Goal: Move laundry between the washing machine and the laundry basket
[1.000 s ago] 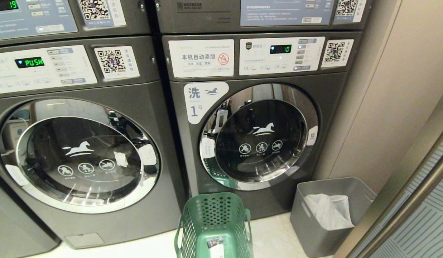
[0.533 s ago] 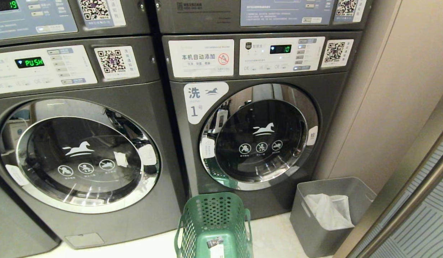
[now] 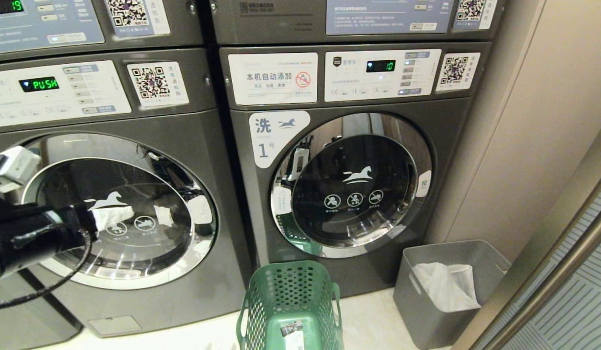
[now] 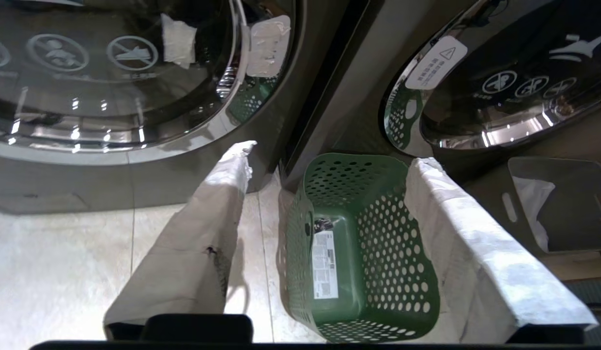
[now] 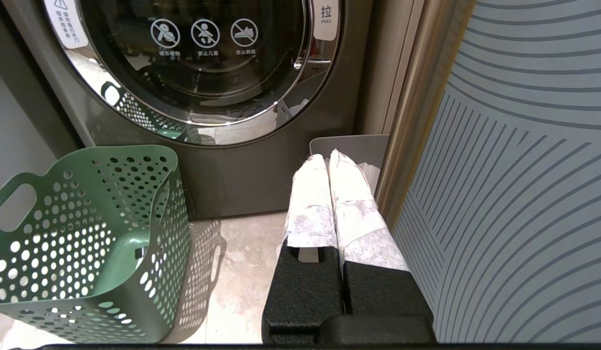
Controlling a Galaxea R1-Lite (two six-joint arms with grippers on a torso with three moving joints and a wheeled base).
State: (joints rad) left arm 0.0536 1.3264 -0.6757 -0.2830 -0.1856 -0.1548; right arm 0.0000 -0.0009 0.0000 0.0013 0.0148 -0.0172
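A laundry room: pale tiled floor (image 3: 373, 321), beige wall on the right. Two dark grey front-loading washers stand side by side, both doors shut. The washing machine (image 3: 349, 184) marked "1" is on the right; the second washer (image 3: 111, 209) on the left shows "PUSH".

One green perforated laundry basket (image 3: 290, 306) stands upright on the floor before the gap between the washers, mouth up, long axis running toward the machines. One grey bin (image 3: 446, 287) sits beside it, holding white material.

The left gripper (image 4: 329, 155) hangs in front of the left washer, fingers spread wide, holding nothing. Only the right wrist view shows the right gripper (image 5: 329, 160): fingers pressed together, empty, low near the bin.
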